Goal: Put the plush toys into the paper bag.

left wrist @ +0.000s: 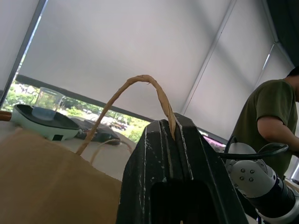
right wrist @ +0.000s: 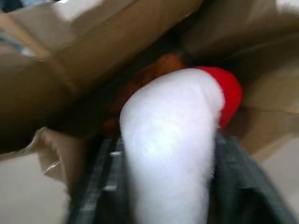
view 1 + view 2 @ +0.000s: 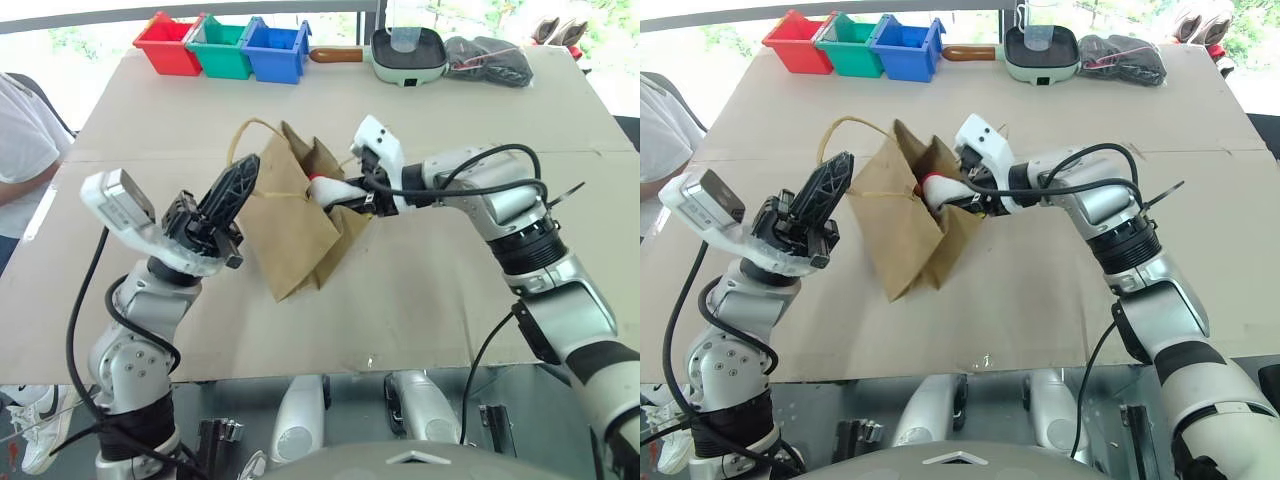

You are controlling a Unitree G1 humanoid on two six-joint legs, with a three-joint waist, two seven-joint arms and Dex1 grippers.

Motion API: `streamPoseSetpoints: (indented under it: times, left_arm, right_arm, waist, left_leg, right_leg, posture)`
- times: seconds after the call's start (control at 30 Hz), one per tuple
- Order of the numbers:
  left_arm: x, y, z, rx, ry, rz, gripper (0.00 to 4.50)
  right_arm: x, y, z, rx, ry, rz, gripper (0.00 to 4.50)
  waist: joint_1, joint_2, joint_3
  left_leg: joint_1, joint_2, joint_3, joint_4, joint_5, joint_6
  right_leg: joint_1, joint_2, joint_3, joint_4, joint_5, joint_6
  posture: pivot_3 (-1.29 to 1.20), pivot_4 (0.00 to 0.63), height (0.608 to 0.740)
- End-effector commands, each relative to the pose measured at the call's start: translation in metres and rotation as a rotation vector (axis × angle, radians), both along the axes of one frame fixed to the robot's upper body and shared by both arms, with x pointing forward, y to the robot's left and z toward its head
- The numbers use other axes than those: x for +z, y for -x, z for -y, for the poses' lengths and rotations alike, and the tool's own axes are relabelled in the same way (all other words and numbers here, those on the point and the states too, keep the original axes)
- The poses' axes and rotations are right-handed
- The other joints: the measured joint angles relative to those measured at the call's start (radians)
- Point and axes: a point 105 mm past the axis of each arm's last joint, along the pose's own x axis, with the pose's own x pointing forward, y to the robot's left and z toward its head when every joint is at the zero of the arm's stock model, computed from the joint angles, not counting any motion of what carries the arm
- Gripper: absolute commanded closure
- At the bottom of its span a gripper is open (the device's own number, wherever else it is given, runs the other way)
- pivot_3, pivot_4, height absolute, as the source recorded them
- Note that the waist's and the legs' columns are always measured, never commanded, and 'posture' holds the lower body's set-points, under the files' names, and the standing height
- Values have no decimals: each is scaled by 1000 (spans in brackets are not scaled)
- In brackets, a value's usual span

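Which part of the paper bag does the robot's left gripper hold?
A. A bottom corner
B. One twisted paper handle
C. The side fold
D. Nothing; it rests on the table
B: the left gripper is shut on a twisted loop handle of the paper bag, holding it up while the right gripper brings the white chicken toy to the bag's mouth.

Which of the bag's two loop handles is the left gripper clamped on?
The raised handle, pinched by the left gripper; the other handle stands up in a loop above the bag's top edge.
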Motion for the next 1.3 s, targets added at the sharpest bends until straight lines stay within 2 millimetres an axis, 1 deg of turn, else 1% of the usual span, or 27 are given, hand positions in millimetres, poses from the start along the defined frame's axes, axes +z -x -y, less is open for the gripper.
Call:
streamPoseSetpoints:
  times: [0.03,0.13,0.23,0.37,0.43,0.47,0.53,0.6,0.63,0.7,0.73,0.77,0.87,0.9,1.0,1.03,1.1,1.13,1.2,1.23,1.27,1.3]
  left_arm:
    - [9,10,-1,22,1,55,4500]
    - [8,14,-3,27,6,56,4500]
    - [8,16,-4,28,8,59,4500]
    - [10,16,-4,23,12,66,4500]
    - [12,16,-4,21,12,72,4500]
    - [12,16,-4,21,13,75,4500]
    - [13,16,-4,22,12,78,4500]
    - [14,16,-5,23,12,79,4500]
    - [14,16,-5,23,12,79,4500]
    - [14,16,-6,23,10,79,4500]
    - [14,16,-7,23,9,78,4500]
    - [15,15,-7,23,8,79,4500]
    - [16,16,-7,19,2,78,4500]
    - [16,16,-7,18,-1,78,4500]
    - [17,16,-8,21,-11,80,4500]
    - [18,17,-9,24,-13,81,4500]
    - [19,17,-10,31,-16,83,4500]
    - [20,18,-9,33,-17,85,4500]
    - [21,20,-9,37,-16,90,4500]
    - [22,21,-9,39,-16,91,4500]
    - [22,21,-10,42,-16,91,4500]
    - [23,22,-10,47,-16,90,4500]
  right_arm:
    - [22,15,2,98,-18,99,544]
    - [42,17,22,71,-56,151,544]
    - [54,17,35,27,-97,151,544]
    - [69,14,59,-93,-171,132,544]
    - [77,4,78,-228,-250,66,544]
    - [76,0,89,-293,-274,36,544]
    - [57,-12,117,-461,-277,-45,544]
    - [34,-14,133,-553,-259,-114,544]
    - [23,-14,137,-580,-250,-143,544]
    - [5,-15,140,-620,-238,-193,544]
    - [0,-17,140,-632,-248,-217,544]
    - [-5,-19,137,-640,-264,-244,544]
    - [-17,-29,122,-632,-296,-300,544]
    - [-18,-33,117,-628,-312,-311,544]
    - [-8,-39,93,-543,-401,-347,544]
    - [-7,-42,87,-532,-410,-352,774]
    - [-9,-44,78,-503,-418,-365,1383]
    - [-13,-44,74,-490,-401,-364,1757]
    - [-14,-43,68,-456,-407,-365,2871]
    - [-13,-43,66,-441,-419,-367,3272]
    - [-8,-42,64,-424,-448,-363,3838]
    - [2,-40,62,-392,-504,-358,4299]
  waist:
    - [2,0,0]
    - [4,0,0]
    - [3,0,0]
    - [1,0,0]
    - [1,0,0]
    - [2,0,0]
    - [6,-2,-1]
    - [9,-3,-2]
    - [8,-3,-2]
    - [2,-2,-1]
    - [-3,-2,-1]
    - [-6,-2,-1]
    - [-12,-2,-1]
    - [-12,-1,-1]
    - [-13,-1,-1]
    - [-12,-1,-1]
    - [-11,-1,-1]
    - [-9,-1,-1]
    - [-2,-2,-1]
    - [-1,-1,-1]
    - [0,-1,-1]
    - [0,-1,-1]
  left_leg:
    - [0,0,0,0,0,0]
    - [0,0,0,0,0,0]
    - [0,0,0,0,0,0]
    - [0,0,0,0,0,0]
    - [0,0,0,0,0,0]
    - [0,0,0,0,0,0]
    - [0,0,0,0,0,0]
    - [0,0,0,0,0,0]
    - [0,-1,1,0,0,0]
    - [0,-1,2,0,0,0]
    - [0,-1,2,0,0,0]
    - [0,0,2,0,0,0]
    - [2,0,3,-1,0,0]
    - [2,1,3,-2,0,0]
    - [1,0,3,-2,0,0]
    - [1,0,3,-2,0,0]
    - [1,0,3,-2,0,0]
    - [1,0,3,-2,0,0]
    - [1,0,2,-2,0,0]
    - [1,0,2,-2,0,0]
    - [1,0,2,-2,0,0]
    - [1,0,2,-2,0,0]
  right_leg:
    - [0,0,0,0,0,0]
    - [0,-1,0,0,0,0]
    - [0,-1,0,0,0,0]
    - [0,0,0,0,0,0]
    - [0,0,0,0,0,0]
    - [0,0,0,0,0,0]
    - [0,0,0,0,0,0]
    - [1,0,0,-1,0,0]
    - [1,0,0,-1,0,0]
    - [0,0,1,-1,0,0]
    - [0,0,2,-1,0,0]
    - [0,1,3,0,0,0]
    - [0,2,4,0,0,0]
    - [0,2,4,0,0,0]
    - [0,2,4,-1,0,0]
    - [0,2,4,-1,0,0]
    - [0,1,3,-1,0,0]
    - [0,1,3,-1,0,0]
    - [0,1,3,-1,0,0]
    - [0,1,3,-1,0,0]
    - [0,1,3,-1,0,0]
    - [0,1,3,-1,0,0]
  posture:
    - [0,150,740]
    - [0,150,740]
    - [0,150,740]
    - [0,150,740]
    - [0,150,740]
    - [0,150,740]
    - [0,150,740]
    - [0,150,740]
    - [0,150,740]
    - [0,150,740]
    - [0,150,740]
    - [0,150,740]
    - [0,150,740]
    - [0,150,740]
    - [0,150,740]
    - [0,150,740]
    - [0,150,740]
    - [0,150,740]
    - [0,150,740]
    - [0,150,740]
    - [0,150,740]
    - [0,150,740]
